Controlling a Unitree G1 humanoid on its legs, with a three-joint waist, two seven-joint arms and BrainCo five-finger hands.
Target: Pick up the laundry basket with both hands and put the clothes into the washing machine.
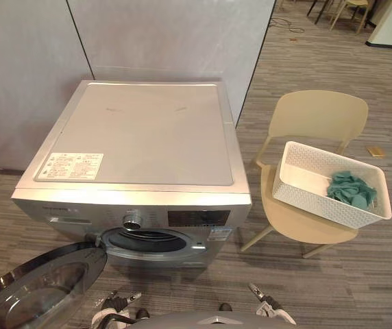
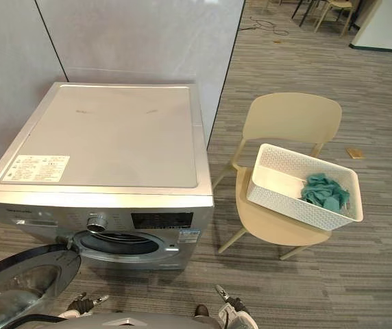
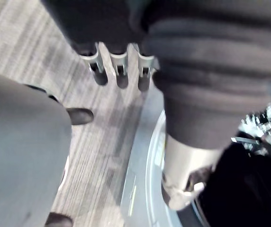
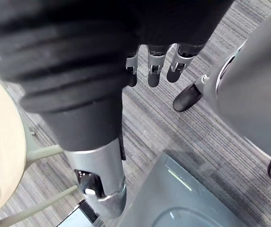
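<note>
left eye view: the white laundry basket [image 1: 314,203] stands on the seat of a beige chair [image 1: 317,115], near the right flank of the silver front-loading washing machine [image 1: 134,137]. teal clothes [image 1: 351,190] lie bunched at one end of the basket. the washer door [image 1: 42,284] is swung open to the left, and the drum opening [image 1: 147,241] is exposed. left hand [image 3: 121,73] and right hand [image 4: 154,71] hang low before the machine, well apart from the basket, fingers straight and relaxed, holding nothing. status: door open, basket not yet grasped. remaining: reach to the chair, grip the basket with both hands, lift, load the clothes into the drum.
</note>
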